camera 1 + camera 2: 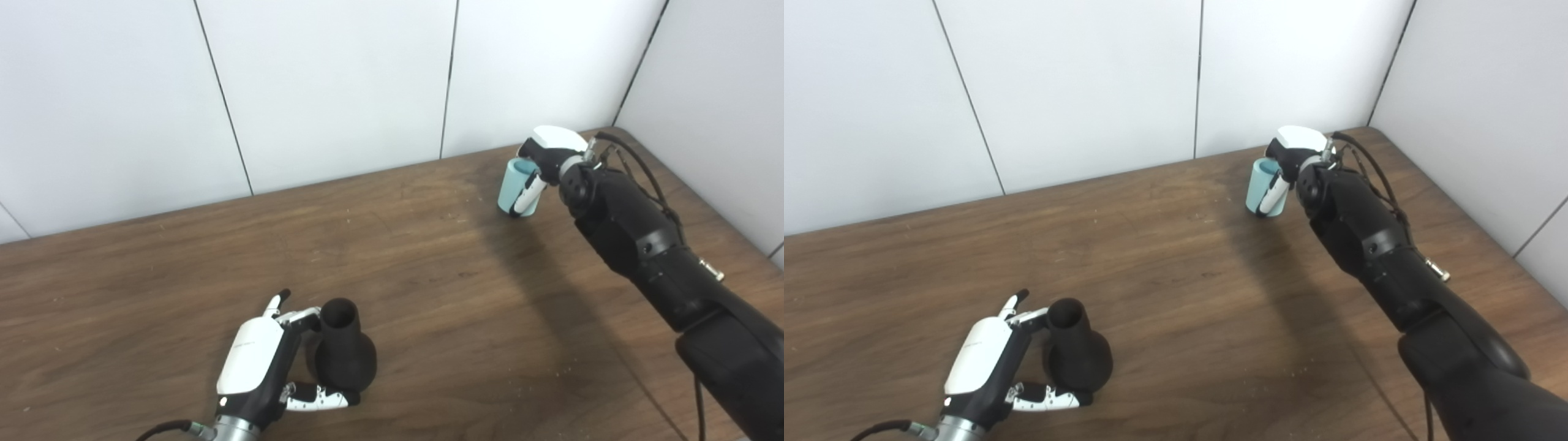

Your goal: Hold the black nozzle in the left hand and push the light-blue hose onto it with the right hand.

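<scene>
The black nozzle point(342, 354) stands upright near the table's front, a round bulb with a narrower open neck on top. My left hand point(260, 361) is wrapped around its left side, fingers by the neck and thumb under the bulb. Far back on the right stands the light-blue hose point(513, 187), a short open tube, upright on the table. My right hand point(547, 160) grips it from the right, with fingers curled across its front.
The brown wooden table point(429, 294) ends at white wall panels behind and on the right. My right forearm point(643, 245), black with loose cables, stretches across the table's right side. A dark shadow lies between the two hands.
</scene>
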### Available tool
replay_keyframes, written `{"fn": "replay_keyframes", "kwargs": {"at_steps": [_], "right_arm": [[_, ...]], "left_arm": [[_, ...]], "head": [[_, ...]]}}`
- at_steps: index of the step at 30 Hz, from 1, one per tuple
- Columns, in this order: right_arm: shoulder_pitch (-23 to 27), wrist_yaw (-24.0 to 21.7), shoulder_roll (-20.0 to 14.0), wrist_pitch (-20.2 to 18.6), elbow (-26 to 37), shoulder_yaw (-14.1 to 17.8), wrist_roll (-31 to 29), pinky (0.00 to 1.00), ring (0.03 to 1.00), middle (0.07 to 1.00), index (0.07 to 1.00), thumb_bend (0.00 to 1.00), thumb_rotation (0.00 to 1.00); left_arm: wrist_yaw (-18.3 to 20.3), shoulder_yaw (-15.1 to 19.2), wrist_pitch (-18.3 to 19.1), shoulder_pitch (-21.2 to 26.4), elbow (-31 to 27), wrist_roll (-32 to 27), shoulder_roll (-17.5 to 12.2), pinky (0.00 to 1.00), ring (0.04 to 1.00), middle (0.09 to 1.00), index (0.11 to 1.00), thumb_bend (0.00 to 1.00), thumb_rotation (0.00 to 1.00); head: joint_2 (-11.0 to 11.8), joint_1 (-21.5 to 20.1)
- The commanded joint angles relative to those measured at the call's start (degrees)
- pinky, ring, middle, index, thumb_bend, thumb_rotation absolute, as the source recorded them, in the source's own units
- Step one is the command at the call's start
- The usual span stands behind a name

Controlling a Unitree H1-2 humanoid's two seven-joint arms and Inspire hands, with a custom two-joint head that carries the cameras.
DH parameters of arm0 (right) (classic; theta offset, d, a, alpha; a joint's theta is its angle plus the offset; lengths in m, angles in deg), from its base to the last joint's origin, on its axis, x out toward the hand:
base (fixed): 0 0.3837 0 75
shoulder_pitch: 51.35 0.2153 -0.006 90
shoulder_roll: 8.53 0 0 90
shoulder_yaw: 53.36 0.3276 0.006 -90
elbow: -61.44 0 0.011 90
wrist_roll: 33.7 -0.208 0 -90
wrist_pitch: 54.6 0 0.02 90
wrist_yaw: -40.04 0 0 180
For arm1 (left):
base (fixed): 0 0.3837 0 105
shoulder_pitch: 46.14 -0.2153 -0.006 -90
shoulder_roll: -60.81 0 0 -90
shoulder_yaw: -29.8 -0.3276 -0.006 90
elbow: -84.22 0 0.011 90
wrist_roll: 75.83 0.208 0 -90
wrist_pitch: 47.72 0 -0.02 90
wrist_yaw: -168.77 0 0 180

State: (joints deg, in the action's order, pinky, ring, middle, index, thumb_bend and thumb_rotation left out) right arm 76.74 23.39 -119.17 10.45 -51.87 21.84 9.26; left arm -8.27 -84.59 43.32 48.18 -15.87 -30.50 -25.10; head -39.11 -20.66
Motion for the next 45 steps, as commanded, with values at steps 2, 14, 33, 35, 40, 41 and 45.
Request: {"fn": "replay_keyframes", "kwargs": {"at_steps": [2, 14, 33, 35, 40, 41, 45], "right_arm": [[2.05, 2.14, -2.10, 1.25, 2.99, 0.86, 0.36, 0.46, 0.450, 0.510, 0.463, 0.52, 0.00], [-1.21, -4.42, -2.87, -1.90, 21.41, 1.68, 4.97, 0.38, 0.431, 0.493, 0.480, 0.51, 0.00], [-6.57, -23.23, 4.87, -1.75, 53.95, 8.23, -0.26, 0.33, 0.429, 0.478, 0.487, 0.50, 0.00], [-7.21, -23.44, 5.69, -1.78, 55.08, 9.47, -3.58, 0.31, 0.426, 0.480, 0.489, 0.50, 0.00], [-8.52, -29.41, 11.22, -1.97, 59.29, 14.66, -5.86, 0.31, 0.425, 0.481, 0.491, 0.50, 0.00], [-8.60, -30.84, 12.29, -1.97, 60.25, 15.66, -5.68, 0.31, 0.425, 0.482, 0.492, 0.50, 0.00], [-8.74, -34.20, 15.15, -1.96, 63.63, 18.26, -6.47, 0.31, 0.427, 0.481, 0.492, 0.50, 0.00]], "left_arm": [[2.70, -0.41, 2.24, -1.18, 1.10, 2.87, -1.28, 1.00, 0.655, 0.451, 0.510, 0.52, 0.00], [3.07, -0.95, 3.09, -1.28, 0.29, 3.22, -0.72, 1.00, 0.655, 0.451, 0.510, 0.52, 0.00], [3.98, -3.55, 5.82, -0.90, 0.13, 5.68, 2.67, 1.00, 0.646, 0.437, 0.516, 0.52, 0.00], [4.04, -3.78, 6.25, -0.81, 0.15, 5.92, 3.00, 1.00, 0.644, 0.428, 0.518, 0.52, 0.00], [4.52, -4.24, 7.25, -0.56, 0.39, 6.77, 3.71, 1.00, 0.644, 0.427, 0.518, 0.52, 0.00], [4.64, -4.33, 7.47, -0.53, 0.35, 6.91, 3.86, 1.00, 0.644, 0.428, 0.518, 0.52, 0.00], [4.93, -4.78, 8.64, -0.42, 0.31, 7.64, 4.69, 1.00, 0.643, 0.445, 0.513, 0.52, 0.00]], "head": [[-0.18, 0.04], [-0.84, 3.88], [-1.66, 15.57], [-1.73, 16.46], [-2.11, 18.78], [-2.14, 18.86], [-2.52, 19.89]]}}
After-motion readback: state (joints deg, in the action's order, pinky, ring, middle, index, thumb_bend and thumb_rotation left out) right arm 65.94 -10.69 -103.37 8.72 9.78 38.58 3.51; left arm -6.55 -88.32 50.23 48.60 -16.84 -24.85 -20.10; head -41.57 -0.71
